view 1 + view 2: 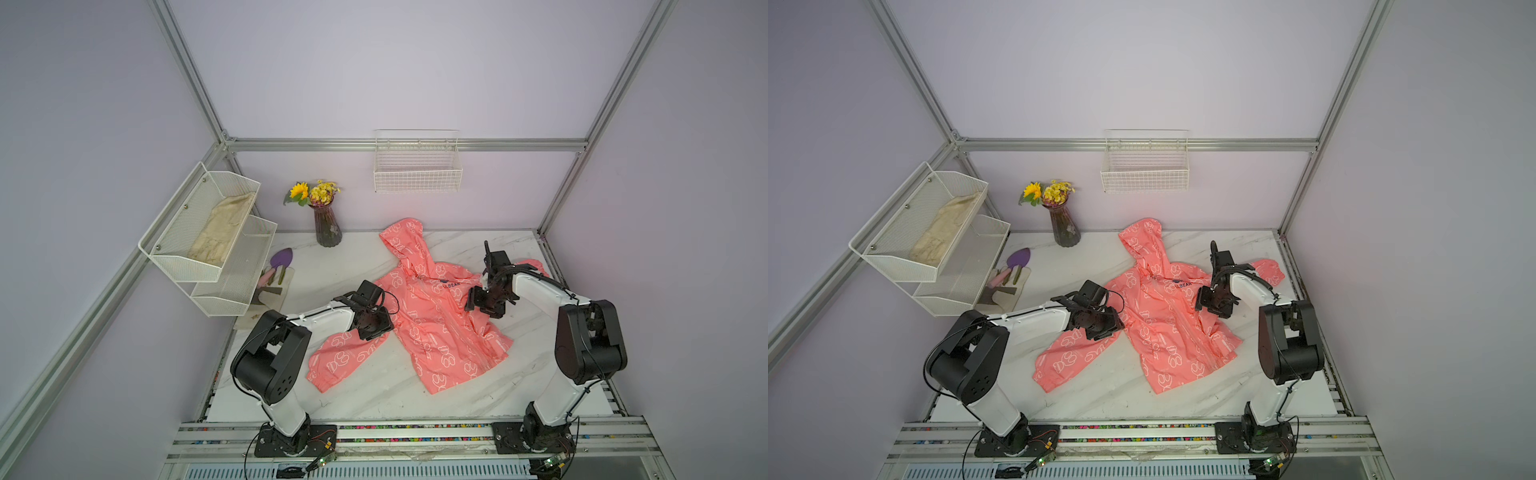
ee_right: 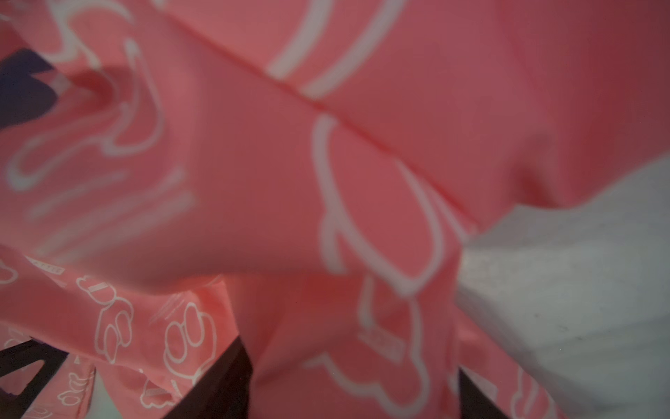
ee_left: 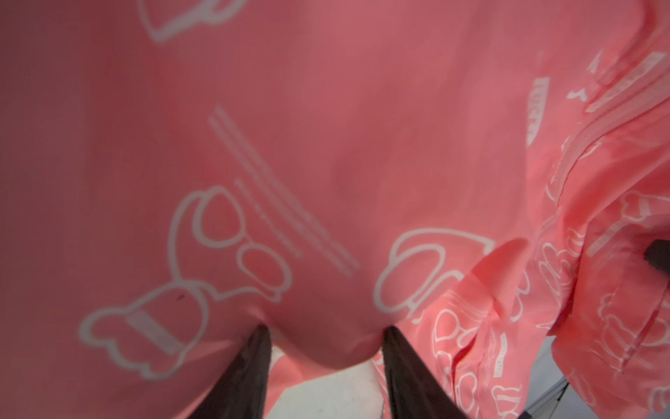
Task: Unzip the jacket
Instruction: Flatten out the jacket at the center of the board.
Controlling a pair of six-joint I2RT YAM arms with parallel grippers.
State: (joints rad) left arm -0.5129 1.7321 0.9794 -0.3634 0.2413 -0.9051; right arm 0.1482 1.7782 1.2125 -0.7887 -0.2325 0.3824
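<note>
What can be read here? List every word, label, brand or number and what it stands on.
"LILBEAR": dark chest logo on the jacket, small, first letters faint.
White print strips on its fabric: too blurred to read.
Nothing else bears readable text.

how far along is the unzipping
Done: nothing visible; the jacket lies front up, its front closed as far as a top view shows. In hand: left gripper at one underarm and right gripper on the chest, jaws apart, fabric bulging between. Still to do: the whole unzipping, top to hem.
</note>
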